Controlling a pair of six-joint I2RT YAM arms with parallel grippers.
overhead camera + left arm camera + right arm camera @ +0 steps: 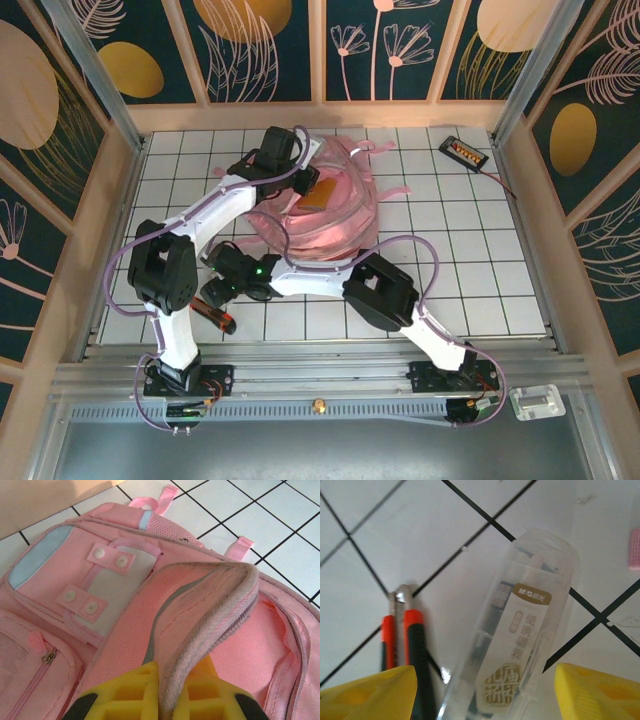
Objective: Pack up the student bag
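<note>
The student bag (pixel 100 580) is spread ahead of the left pincer (pixel 170 700), which is clamped on its padded rim. The right pincer (pixel 485 700) is held apart around a clear case (pixel 525 630), with a red cutter (pixel 412 645) seen just beside one finger.

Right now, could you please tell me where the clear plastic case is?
In the right wrist view, the clear plastic case lies on the tiled table between the fingers of the open right hand, with the orange-and-black utility knife alongside it.
</note>
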